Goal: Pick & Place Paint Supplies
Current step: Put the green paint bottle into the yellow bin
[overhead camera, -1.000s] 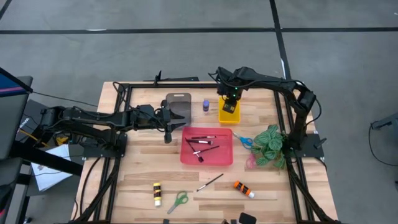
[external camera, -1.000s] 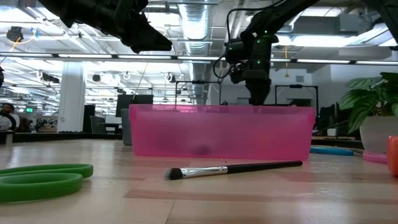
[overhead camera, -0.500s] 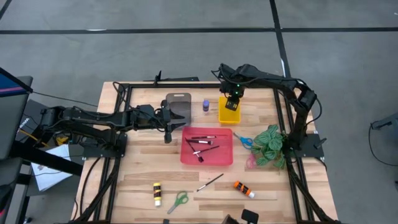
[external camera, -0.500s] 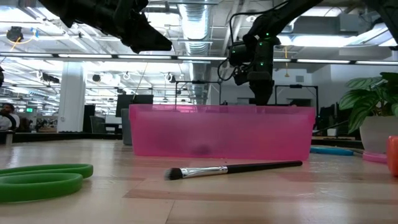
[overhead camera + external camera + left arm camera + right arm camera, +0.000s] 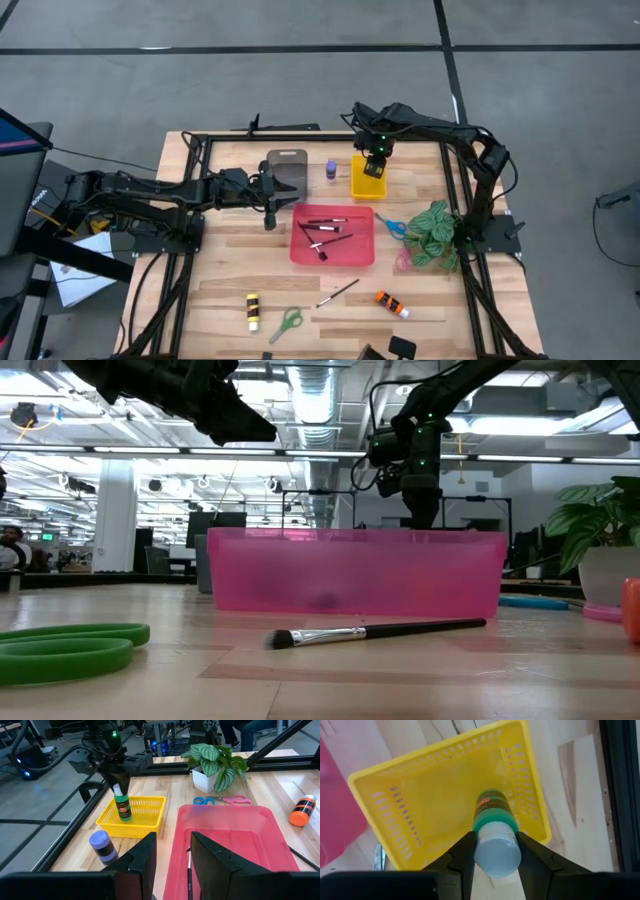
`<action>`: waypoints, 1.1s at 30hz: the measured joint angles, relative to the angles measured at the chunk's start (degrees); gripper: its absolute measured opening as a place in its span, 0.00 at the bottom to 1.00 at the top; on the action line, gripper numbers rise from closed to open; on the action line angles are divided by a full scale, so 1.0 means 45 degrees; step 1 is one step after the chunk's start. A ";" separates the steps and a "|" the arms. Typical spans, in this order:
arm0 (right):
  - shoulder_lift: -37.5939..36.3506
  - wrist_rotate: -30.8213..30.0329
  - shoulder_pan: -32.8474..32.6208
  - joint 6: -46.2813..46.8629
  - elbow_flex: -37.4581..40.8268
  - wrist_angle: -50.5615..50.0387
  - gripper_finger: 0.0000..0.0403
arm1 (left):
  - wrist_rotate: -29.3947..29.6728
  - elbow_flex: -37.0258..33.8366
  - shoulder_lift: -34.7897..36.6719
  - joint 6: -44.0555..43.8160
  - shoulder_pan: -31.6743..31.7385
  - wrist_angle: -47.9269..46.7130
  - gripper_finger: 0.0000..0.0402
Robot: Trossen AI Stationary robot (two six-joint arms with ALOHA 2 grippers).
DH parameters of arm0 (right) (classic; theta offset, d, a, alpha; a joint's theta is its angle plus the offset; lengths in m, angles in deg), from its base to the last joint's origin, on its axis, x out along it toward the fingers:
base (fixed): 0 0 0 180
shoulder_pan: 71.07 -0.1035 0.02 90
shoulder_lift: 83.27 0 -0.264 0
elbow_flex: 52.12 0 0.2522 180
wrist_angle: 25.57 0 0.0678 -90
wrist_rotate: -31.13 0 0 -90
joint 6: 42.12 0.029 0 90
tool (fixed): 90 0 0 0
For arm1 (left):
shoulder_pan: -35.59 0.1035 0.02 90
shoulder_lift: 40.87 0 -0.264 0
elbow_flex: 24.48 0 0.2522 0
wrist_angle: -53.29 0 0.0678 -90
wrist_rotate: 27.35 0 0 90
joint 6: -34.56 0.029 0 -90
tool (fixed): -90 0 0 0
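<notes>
An open-plan robotics lab or industrial workspace was indicated. Exposed silver ceiling ducts [image 5: 318,400] and long strip lights [image 5: 560,458] were seen above distant desks with dark monitors [image 5: 215,522]. A pale wooden slatted counter [image 5: 230,270] framed in black metal rails [image 5: 300,135] was set on a grey concrete floor [image 5: 300,90] marked with dark lines.

The high view looks straight down from far above, taking in the whole wooden table [image 5: 240,275] and some floor around it. The low view sits at table-top height, close behind a paintbrush [image 5: 375,631], facing level across the pink tray [image 5: 355,572] into the room. The left wrist view looks forward over that same tray toward the yellow basket [image 5: 134,815]. The right wrist view peers down into the basket from close above, sharing it with the left wrist view.
</notes>
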 joint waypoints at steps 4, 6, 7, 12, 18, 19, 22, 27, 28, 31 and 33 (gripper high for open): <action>-0.0008 0.0010 0.0000 -0.0147 0.0088 0.0009 0.28 | 0.0000 0.0000 0.0000 0.0000 0.0003 -0.0002 0.28; -0.0008 0.0010 0.0000 -0.0202 0.0205 -0.0057 0.28 | 0.0000 0.0000 0.0000 0.0000 0.0002 -0.0038 0.28; -0.0008 0.0010 0.0000 -0.0202 0.0258 -0.0061 0.28 | 0.0000 0.0000 0.0000 0.0000 -0.0002 -0.0045 0.28; -0.0008 0.0010 -0.0010 -0.0226 0.0301 -0.0003 0.28 | -0.0001 0.0000 0.0000 0.0000 -0.0001 -0.0041 0.28; -0.0008 0.0010 -0.0005 -0.0333 0.0301 0.0060 0.28 | -0.0127 0.0000 0.0000 0.0000 0.0003 -0.0041 0.28; -0.0008 0.0010 -0.0005 -0.0333 0.0301 0.0055 0.28 | -0.0256 0.0000 0.0000 -0.0002 0.0003 -0.0041 0.28; -0.0008 0.0010 -0.0005 -0.0334 0.0301 0.0049 0.29 | -0.0458 0.0000 0.0000 -0.0005 0.0003 -0.0041 0.28; -0.0008 0.0000 0.0000 -0.0333 0.0301 0.0067 0.38 | -0.0461 0.0000 0.0000 -0.0004 0.0003 -0.0041 0.28; -0.0008 0.0000 0.0000 -0.0333 0.0301 0.0095 0.39 | -0.0461 0.0000 0.0000 -0.0005 0.0003 -0.0041 0.28; -0.0008 -0.0014 0.0000 -0.0333 0.0301 0.0203 0.40 | -0.0461 0.0000 0.0000 -0.0005 0.0003 -0.0041 0.28; -0.0008 -0.0023 0.0000 -0.0380 0.0301 0.0281 0.40 | -0.0461 0.0000 0.0000 -0.0005 0.0003 -0.0041 0.28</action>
